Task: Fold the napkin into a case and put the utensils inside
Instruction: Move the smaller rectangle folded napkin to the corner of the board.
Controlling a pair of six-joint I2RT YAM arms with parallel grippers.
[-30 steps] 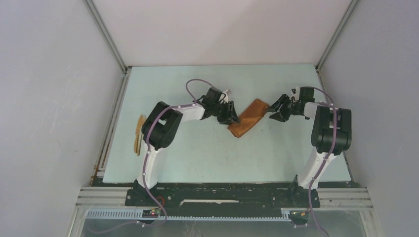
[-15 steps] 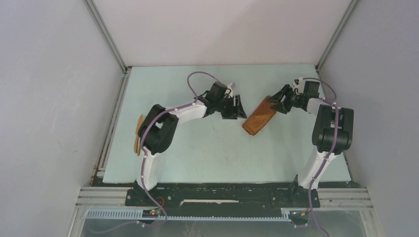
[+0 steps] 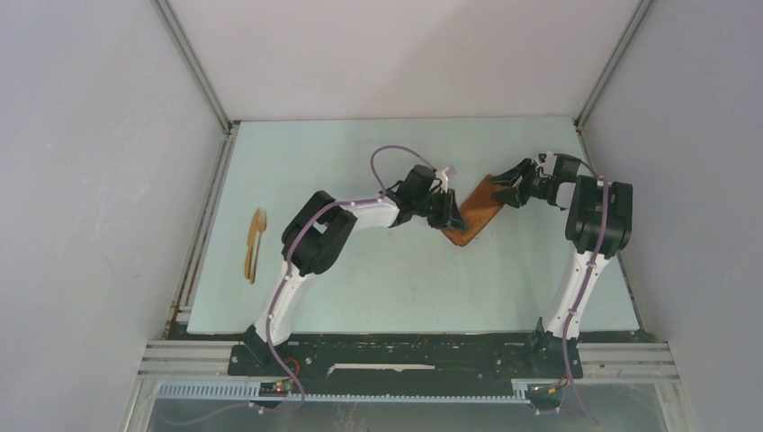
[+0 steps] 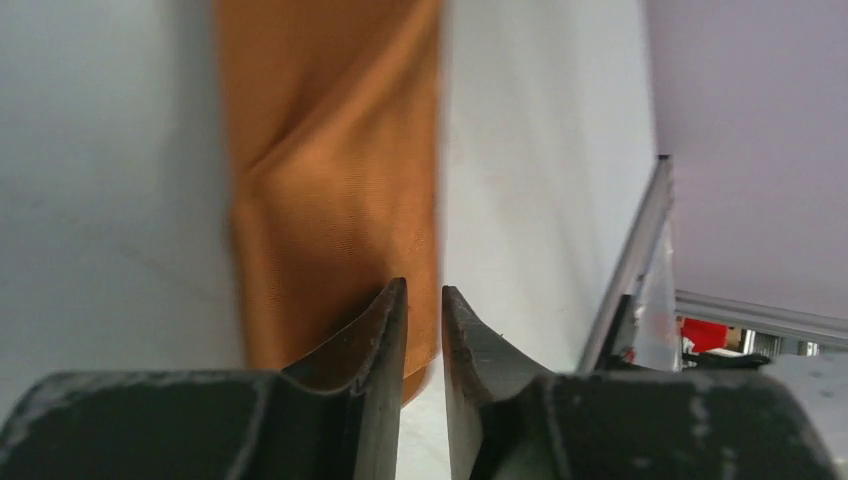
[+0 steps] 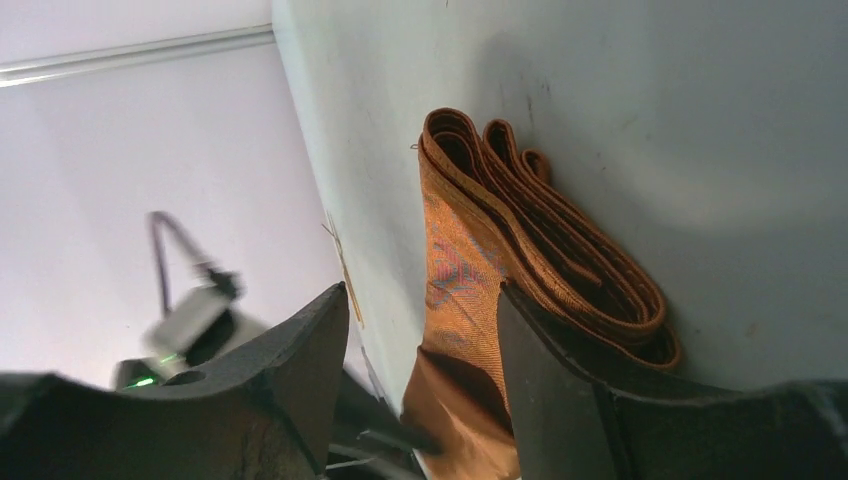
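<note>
The napkin (image 3: 477,214), folded into a narrow rust-orange case, lies slanted on the table right of centre. It also shows in the left wrist view (image 4: 330,150) and, with its stacked layers open at the end, in the right wrist view (image 5: 470,250). My left gripper (image 3: 453,214) (image 4: 422,290) is at its near left end, jaws almost closed with nothing between them, over the cloth's edge. My right gripper (image 3: 504,193) (image 5: 415,290) is open at the far right end, one finger (image 5: 560,380) against the layers. The wooden utensils (image 3: 255,245) lie far left.
The pale table (image 3: 360,270) is boxed in by grey walls with metal corner rails (image 3: 589,99). The right wall stands close behind the right arm. A rail (image 3: 193,261) runs along the table's left edge beside the utensils.
The napkin has slid right and away. My left gripper followed it to the right, opened midway, and now has its jaws nearly closed at the napkin's near end. The right gripper moved a little away.
</note>
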